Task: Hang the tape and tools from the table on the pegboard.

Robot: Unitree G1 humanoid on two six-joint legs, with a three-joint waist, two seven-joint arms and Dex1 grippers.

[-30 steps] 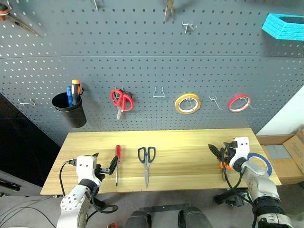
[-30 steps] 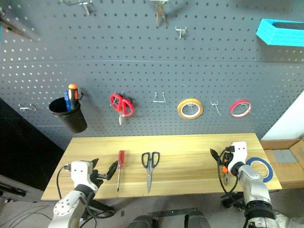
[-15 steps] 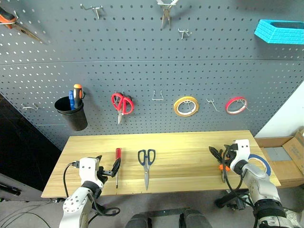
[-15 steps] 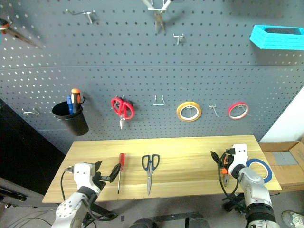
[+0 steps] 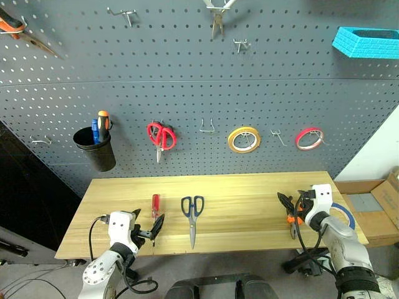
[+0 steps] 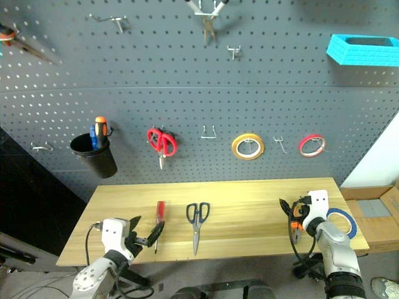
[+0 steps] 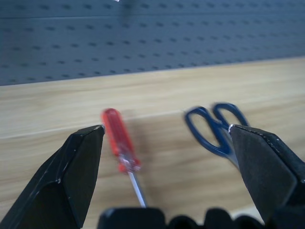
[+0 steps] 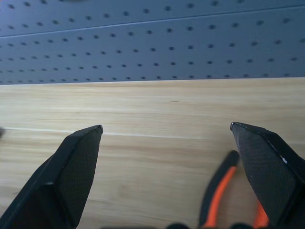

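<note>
The slim red-handled screwdriver [image 5: 154,207] and the dark-blue-handled scissors [image 5: 192,210] lie side by side on the pale wood table [image 5: 243,193]. My left gripper [image 5: 147,223] is open at the front edge. The screwdriver [image 7: 119,140] points its shaft back between the fingers, with the scissors [image 7: 214,129] to one side. The orange-and-black pliers [image 5: 291,222] lie near the table's right end. My right gripper [image 5: 293,202] is open just over them, and the pliers' handles [image 8: 219,191] show between the fingers. The blue tape [image 5: 345,216] is partly hidden behind my right arm. The pegboard [image 5: 187,81] rises behind the table.
Hanging on the board are red scissors [image 5: 161,135], a yellow tape ring [image 5: 244,138], a red tape ring [image 5: 310,137] and a black cup [image 5: 96,148] with screwdrivers. Bare hooks [image 5: 207,126] sit between them. A blue basket [image 5: 368,41] hangs top right, and a cardboard box [image 5: 374,202] stands right of the table.
The whole view has shifted slightly. My left gripper has edged to the right, closer to the screwdriver's shaft, and turned a little. The right gripper stays where it was.
</note>
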